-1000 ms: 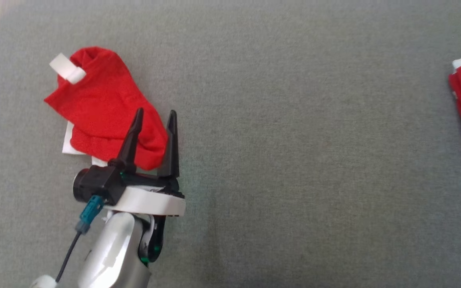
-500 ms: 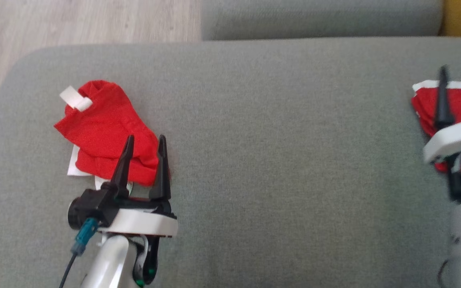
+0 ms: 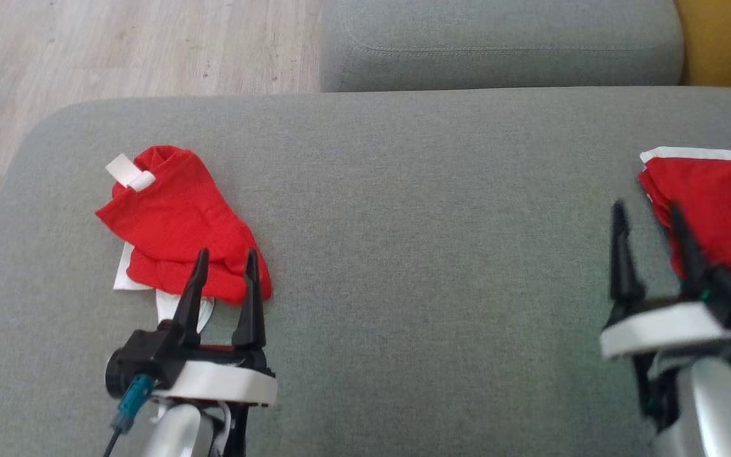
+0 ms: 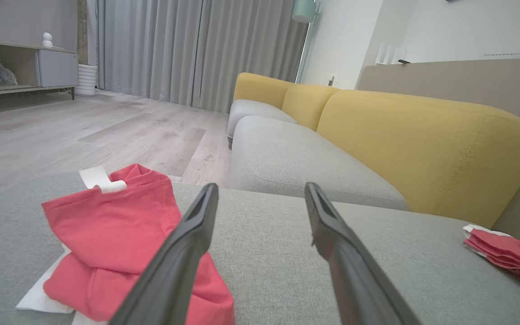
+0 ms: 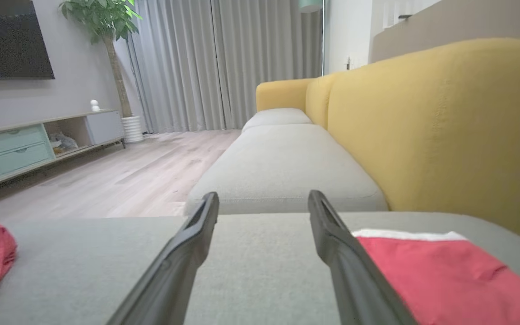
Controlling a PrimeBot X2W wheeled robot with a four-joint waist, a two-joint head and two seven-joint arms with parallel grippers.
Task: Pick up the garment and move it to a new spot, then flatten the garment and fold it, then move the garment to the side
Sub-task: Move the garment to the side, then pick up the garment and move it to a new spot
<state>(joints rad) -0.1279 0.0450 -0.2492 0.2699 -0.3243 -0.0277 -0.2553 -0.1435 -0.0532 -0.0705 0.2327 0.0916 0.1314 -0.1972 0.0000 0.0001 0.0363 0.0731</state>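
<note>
You've got a grey sofa seat (image 3: 441, 254) as the work surface, flat, fine weave. A second grey cushion (image 3: 499, 44) butts against its far edge. Pale wood floor (image 3: 118, 51) runs far left. A yellow backrest (image 4: 422, 149) stands along the right side. The wrist views give you grey curtains (image 4: 188, 49), a low cabinet (image 5: 39, 140), a potted plant (image 5: 102, 18) and a dark screen (image 5: 9, 38) on the wall.

Your garment (image 3: 175, 228) lies on the left part of the seat, near the rounded far-left corner. It's red, bunched and creased, not flat. A white loop (image 3: 129, 172) sticks out at its far-left tip. White fabric peeks out under its near-left edge.

Left jaws: spread wide, nothing between them. They sit at the garment's near right edge, tips overlapping the red cloth in the head view. Can't tell if they touch it.

Right jaws: spread wide too, empty, on the right side of the seat, well apart from the garment. Just right of them lies a folded red pile (image 3: 714, 209) with a white strip along its far edge.
</note>
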